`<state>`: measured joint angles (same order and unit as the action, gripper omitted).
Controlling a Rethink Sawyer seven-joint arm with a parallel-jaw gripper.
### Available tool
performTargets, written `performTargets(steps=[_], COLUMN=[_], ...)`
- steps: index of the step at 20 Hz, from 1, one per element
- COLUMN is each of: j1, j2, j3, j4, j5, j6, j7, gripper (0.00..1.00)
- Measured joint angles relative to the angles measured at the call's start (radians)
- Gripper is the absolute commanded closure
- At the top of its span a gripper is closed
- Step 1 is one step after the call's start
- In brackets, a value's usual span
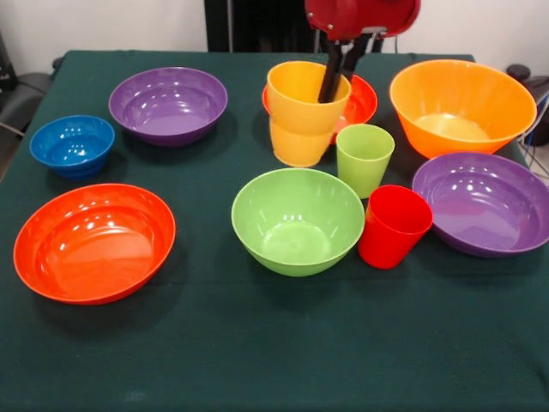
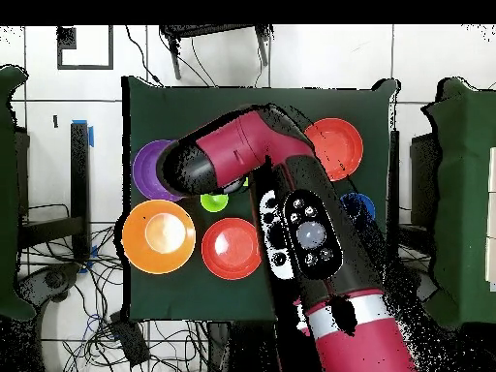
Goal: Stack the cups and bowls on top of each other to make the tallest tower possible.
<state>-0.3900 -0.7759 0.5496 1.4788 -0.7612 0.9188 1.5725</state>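
Note:
My gripper (image 1: 335,88) comes down from the top in the front view. One finger is inside the yellow cup (image 1: 302,107) and the other behind its far wall, shut on the rim. That cup is held slightly tilted in the air. The green cup (image 1: 364,159) and red cup (image 1: 393,227) stand apart to the right. The green bowl (image 1: 298,221) lies in front. In the overhead view my arm (image 2: 291,203) hides the gripper and the yellow cup; the green cup (image 2: 214,202) peeks out.
Loose bowls ring the cups: blue (image 1: 72,144), purple (image 1: 168,105), red-orange (image 1: 94,242) on the left, another red-orange (image 1: 362,101) behind the yellow cup, large orange (image 1: 461,105) and purple (image 1: 485,203) on the right. All rest on the dark green tablecloth (image 1: 257,343).

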Motion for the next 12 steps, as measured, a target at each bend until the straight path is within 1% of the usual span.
performTargets(steps=[4,8,12], j1=[0.017,0.039,0.066], j2=[0.034,0.089,0.175], j3=[0.018,0.039,0.06], j4=[-0.06,-0.142,-0.27], j5=[-0.002,-0.004,-0.007], j6=[0.02,0.045,0.1], j7=[-0.002,-0.019,-0.055], gripper=[1.0,1.0,1.0])
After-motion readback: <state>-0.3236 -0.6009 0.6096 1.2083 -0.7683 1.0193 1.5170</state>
